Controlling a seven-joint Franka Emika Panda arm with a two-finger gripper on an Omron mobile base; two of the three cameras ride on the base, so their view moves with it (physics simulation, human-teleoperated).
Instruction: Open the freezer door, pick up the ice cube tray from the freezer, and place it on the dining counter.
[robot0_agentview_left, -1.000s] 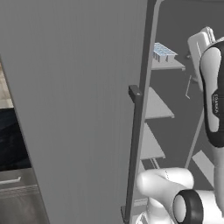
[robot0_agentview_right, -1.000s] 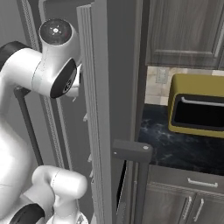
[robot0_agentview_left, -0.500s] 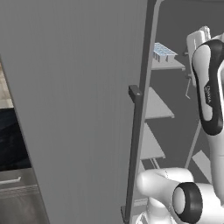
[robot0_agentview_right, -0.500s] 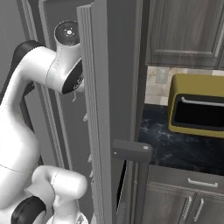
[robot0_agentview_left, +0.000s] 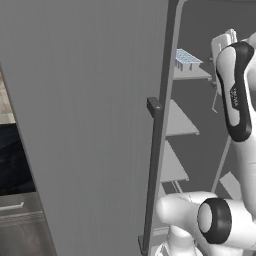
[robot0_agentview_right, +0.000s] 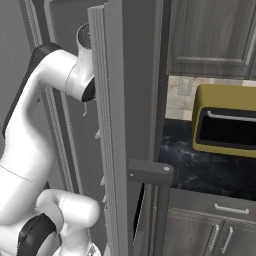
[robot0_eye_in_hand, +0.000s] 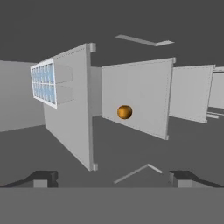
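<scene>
Hand view: gripper (robot0_eye_in_hand: 112, 177) (jaws apart, empty) faces the ice cube tray (robot0_eye_in_hand: 44, 82) on its shelf (robot0_eye_in_hand: 72, 107); a rolled approach risks striking the shelf edge.

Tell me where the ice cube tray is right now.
The ice cube tray lies on an upper shelf inside the open freezer, upper right in the left base view, beside the arm; the hand view shows it at left.

Light grey shelves (robot0_agentview_left: 180, 121) line the freezer (robot0_agentview_left: 210, 135) interior. The ice cube tray (robot0_agentview_left: 187, 58) lies on the top shelf (robot0_agentview_left: 197, 74). A small orange ball (robot0_eye_in_hand: 124, 112) rests on another shelf (robot0_eye_in_hand: 135, 98).
</scene>
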